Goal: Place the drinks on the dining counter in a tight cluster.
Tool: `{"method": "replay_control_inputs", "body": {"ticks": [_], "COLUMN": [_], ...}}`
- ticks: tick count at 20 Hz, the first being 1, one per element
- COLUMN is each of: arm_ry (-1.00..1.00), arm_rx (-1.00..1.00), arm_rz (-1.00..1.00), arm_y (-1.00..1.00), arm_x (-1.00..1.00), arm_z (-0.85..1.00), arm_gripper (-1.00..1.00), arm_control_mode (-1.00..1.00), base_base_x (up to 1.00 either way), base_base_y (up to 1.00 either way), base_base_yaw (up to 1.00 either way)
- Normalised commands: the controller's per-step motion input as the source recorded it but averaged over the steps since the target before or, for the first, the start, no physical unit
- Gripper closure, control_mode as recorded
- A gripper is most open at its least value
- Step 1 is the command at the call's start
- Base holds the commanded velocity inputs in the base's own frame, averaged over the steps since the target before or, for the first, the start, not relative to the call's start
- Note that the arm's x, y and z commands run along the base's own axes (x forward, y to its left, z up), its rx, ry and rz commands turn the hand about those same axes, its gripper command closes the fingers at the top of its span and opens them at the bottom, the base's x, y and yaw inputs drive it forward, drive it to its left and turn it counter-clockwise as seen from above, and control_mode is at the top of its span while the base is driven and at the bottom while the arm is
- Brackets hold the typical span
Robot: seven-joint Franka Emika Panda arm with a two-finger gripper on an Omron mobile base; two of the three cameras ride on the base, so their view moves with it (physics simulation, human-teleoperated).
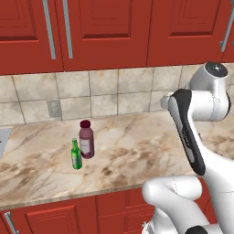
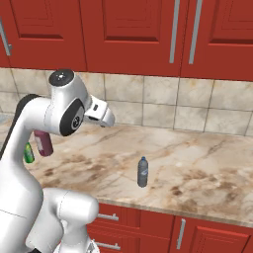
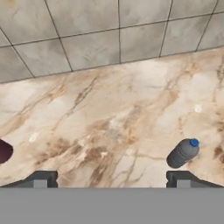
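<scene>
The two-finger gripper (image 3: 111, 178) hangs wide apart and empty over the beige-brown marbled stone counter (image 1: 151, 141). Nearest the front edge, a slim grey plastic bottle with a blue cap (image 2: 143, 172) stands alone, evidently still to be gathered. Farther off, the small green glass bottle (image 1: 76, 155) nearly touches the wider maroon juice bottle (image 1: 86, 139), already clustered.

I can read no text anywhere — no word, brand, number or sign. The small green bottle (image 1: 76, 155) at left of centre in the left base view carries a pale label, and the maroon juice bottle (image 1: 86, 139) just beside it has a light label too, but both are blank smears to me. The slim grey bottle (image 2: 143, 172), centre of the right base view, wears a darker band — nothing legible on it either.
</scene>
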Motion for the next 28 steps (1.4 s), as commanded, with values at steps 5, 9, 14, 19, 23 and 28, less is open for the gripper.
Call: {"method": "replay_control_inputs", "body": {"ticks": [5,9,14,19,23,28], "arm_ry": [0.00,0.00,0.00,-0.04,-0.11,-0.14], "arm_rx": [0.00,0.01,0.04,0.02,0.02,0.01], "arm_rz": [-0.11,-0.03,0.03,0.20,0.27,0.27], "arm_y": [-0.39,-0.38,-0.40,-0.40,-0.36,-0.36], "arm_x": [-0.01,-0.16,-0.27,-0.26,-0.21,-0.23], "arm_z": [-0.08,-0.07,-0.01,-0.04,-0.02,-0.10], "arm_gripper": [-1.00,-1.00,-1.00,-1.00,-1.00,-1.00], "arm_control_mode": [-1.00,-1.00,-1.00,-1.00,-1.00,-1.00], "base_base_x": [0.00,0.00,0.00,0.00,0.00,0.00], "base_base_y": [0.00,0.00,0.00,0.00,0.00,0.00], "base_base_yaw": [0.00,0.00,0.00,0.00,0.00,0.00]}}
